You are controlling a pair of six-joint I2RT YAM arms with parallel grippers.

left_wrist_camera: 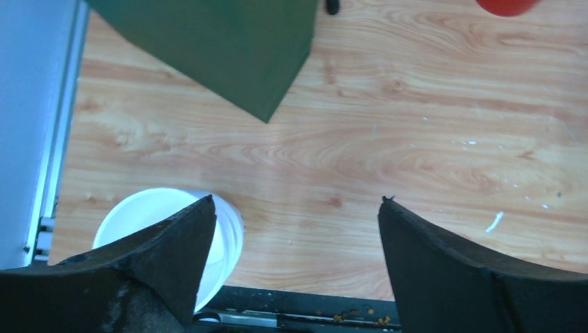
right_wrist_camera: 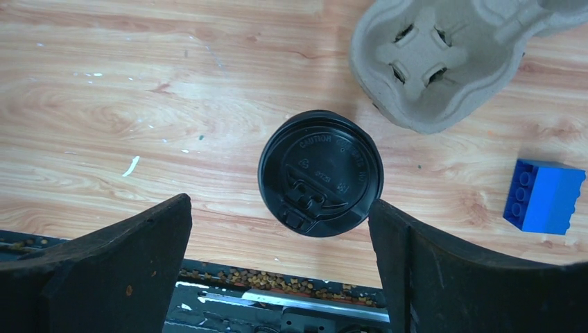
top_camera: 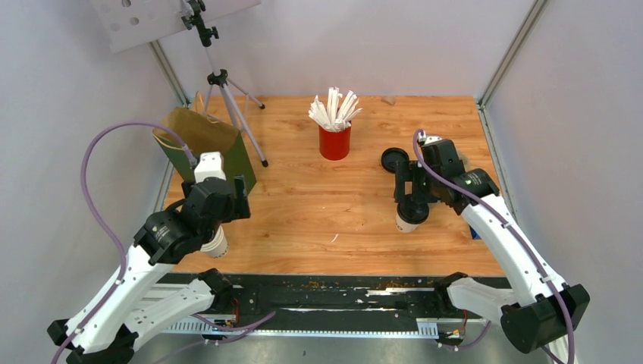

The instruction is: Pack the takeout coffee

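Top external: one lidded cup under the spread right hand, one open cup beside the spread left hand.

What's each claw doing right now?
Left claw: open, empty, over a lidless white cup.
Right claw: open, above the takeout coffee, not gripping it.

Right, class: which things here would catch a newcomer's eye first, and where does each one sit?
The red cup bristling with white sticks stands out first, at the back middle of the wooden table. Next comes the dark green paper bag standing at the back left. On the right, the takeout coffee with its black lid sits below the right arm's open fingers.
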